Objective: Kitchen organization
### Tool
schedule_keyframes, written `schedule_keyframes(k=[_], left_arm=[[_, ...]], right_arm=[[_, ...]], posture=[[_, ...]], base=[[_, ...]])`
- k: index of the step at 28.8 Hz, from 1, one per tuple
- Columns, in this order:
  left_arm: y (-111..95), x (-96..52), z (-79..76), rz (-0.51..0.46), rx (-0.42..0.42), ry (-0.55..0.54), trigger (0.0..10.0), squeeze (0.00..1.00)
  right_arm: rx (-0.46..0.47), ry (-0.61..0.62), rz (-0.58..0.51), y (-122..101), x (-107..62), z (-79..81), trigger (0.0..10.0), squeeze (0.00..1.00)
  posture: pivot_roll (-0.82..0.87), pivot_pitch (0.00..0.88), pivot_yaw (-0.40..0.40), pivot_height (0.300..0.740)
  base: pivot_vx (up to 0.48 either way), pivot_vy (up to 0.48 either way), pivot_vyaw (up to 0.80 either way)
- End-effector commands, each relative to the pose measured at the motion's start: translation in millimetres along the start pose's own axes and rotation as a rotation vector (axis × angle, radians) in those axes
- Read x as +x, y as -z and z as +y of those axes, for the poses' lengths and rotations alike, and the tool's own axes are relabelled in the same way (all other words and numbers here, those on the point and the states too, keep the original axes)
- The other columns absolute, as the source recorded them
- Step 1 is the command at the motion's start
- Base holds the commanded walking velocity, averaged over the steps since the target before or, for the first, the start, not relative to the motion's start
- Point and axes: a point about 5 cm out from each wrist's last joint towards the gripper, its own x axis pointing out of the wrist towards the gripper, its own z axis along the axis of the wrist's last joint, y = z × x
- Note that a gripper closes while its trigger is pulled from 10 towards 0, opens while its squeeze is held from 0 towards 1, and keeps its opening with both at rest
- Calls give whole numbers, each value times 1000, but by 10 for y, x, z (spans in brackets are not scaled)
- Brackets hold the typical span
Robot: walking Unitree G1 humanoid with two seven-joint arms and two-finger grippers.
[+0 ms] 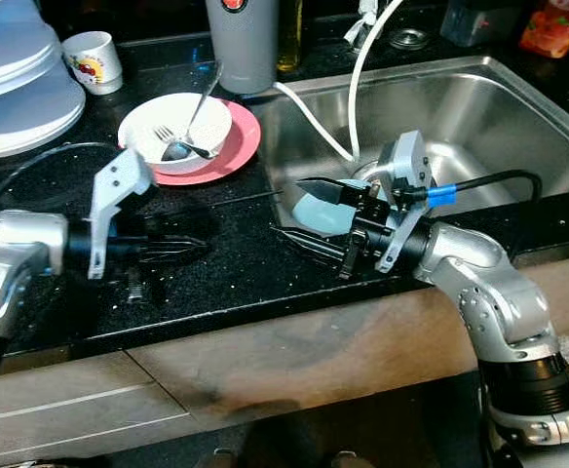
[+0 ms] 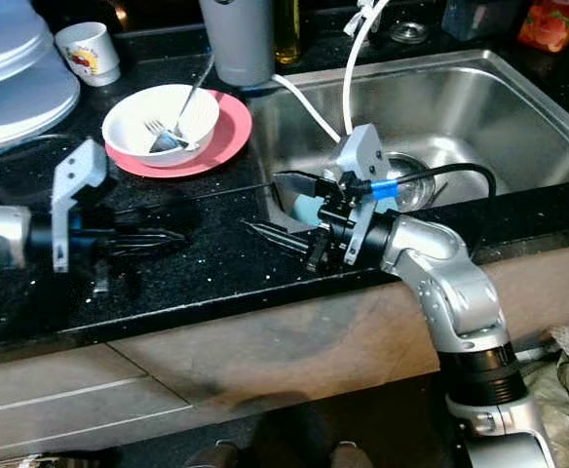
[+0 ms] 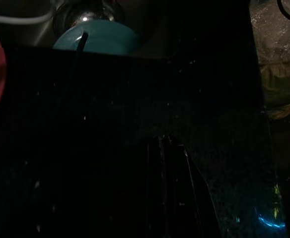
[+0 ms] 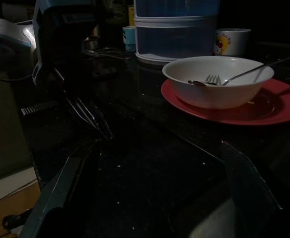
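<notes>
Here the right gripper [image 1: 316,216] stands at the counter's front edge, by the sink's [image 1: 479,107] near left corner, with its two black fingers spread wide: one reaches across the pale blue plate [image 1: 325,213] lying in that corner, the other runs low over the black counter [image 1: 226,263]. You hold nothing yet. Whether the upper finger touches the plate cannot be told.

The left gripper [image 1: 175,249] lies at about 9 o'clock from the right one, low over the counter, fingers drawn close together and empty.

At roughly 11 o'clock from the right gripper sits the white bowl [image 1: 172,132] on a red plate [image 1: 236,146], with a fork [image 1: 168,136] and a spoon [image 1: 199,102] resting inside it. Beyond, at 12 o'clock, stands a grey canister [image 1: 243,44]; a white mug [image 1: 94,60] sits farther left, and a white hose [image 1: 358,88] drops into the sink.

Judge the blue plate as stiff, light, smooth and probably slippery, more so if wet; it looks breakable if knocked against the steel. Take it by the rim nearest you, one finger above and one below. Treat the bowl likewise: hard, brittle, and carrying loose cutlery that will slide if you tilt it.
</notes>
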Motion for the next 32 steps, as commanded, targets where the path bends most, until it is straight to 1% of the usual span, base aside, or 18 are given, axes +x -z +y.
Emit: schedule_keyframes(k=[1,3,4,5,6,7,8,9,10,12,13,14,15,25,29,32], left_arm=[[-36,-26,20,5,32,-32,0,0],[-49,-78,85,25,101,-106,0,0],[-50,-122,120,30,112,-137,0,59],[-51,-152,141,32,116,-156,0,59],[-42,-207,171,54,125,-189,5647,1000],[-42,-207,171,54,125,-189,5647,1000],[-36,-244,190,70,133,-211,9882,1000],[-13,-309,215,102,138,-239,10000,1000],[-13,-309,215,102,138,-239,10000,1000],[17,-396,240,136,132,-272,10000,1000],[17,-396,240,136,132,-272,10000,1000],[31,-464,248,152,119,-293,10000,1000],[35,-486,251,155,118,-300,10000,1000],[55,-574,273,143,91,-352,10000,1000],[118,-613,295,162,69,-370,10000,1000],[226,-640,339,182,52,-412,10000,1000]], right_arm=[[-3,-10,-8,-29,-28,27,10000,0],[-2,-10,-6,-25,-35,27,10000,0],[-1,-10,-6,-23,-36,27,10000,0],[0,-10,-6,-22,-36,27,10000,0],[0,-11,-6,-21,-35,27,10000,0],[0,-11,-6,-21,-35,27,10000,0],[1,-12,-6,-21,-34,28,10000,0],[1,-14,-7,-20,-30,26,10000,0],[1,-14,-7,-20,-30,26,10000,0],[3,-18,-7,-18,-24,24,10000,0],[3,-18,-7,-18,-24,24,10000,0],[4,-22,-7,-15,-17,22,10000,0],[5,-23,-7,-15,-15,22,10000,0],[6,-24,-2,-7,-16,19,10000,0],[6,-24,-1,-5,-17,19,10000,0],[4,-24,0,-5,-16,19,10000,0]], posture=[[48,133,34,740],[48,133,34,740],[51,133,32,740],[51,133,32,740],[53,133,31,740],[53,133,31,740],[53,133,31,740],[57,134,27,740],[57,134,27,740],[59,135,24,740],[59,135,24,740],[59,136,22,740],[60,136,20,740],[60,137,20,740],[60,137,20,740],[59,140,21,740]], base=[[0,0,0],[0,0,0],[0,0,0],[0,0,0],[0,0,0],[0,0,0],[0,0,0],[0,0,0],[0,0,0],[0,0,0],[0,0,0],[0,0,0],[0,0,0],[0,0,0],[0,0,0],[0,0,0]])
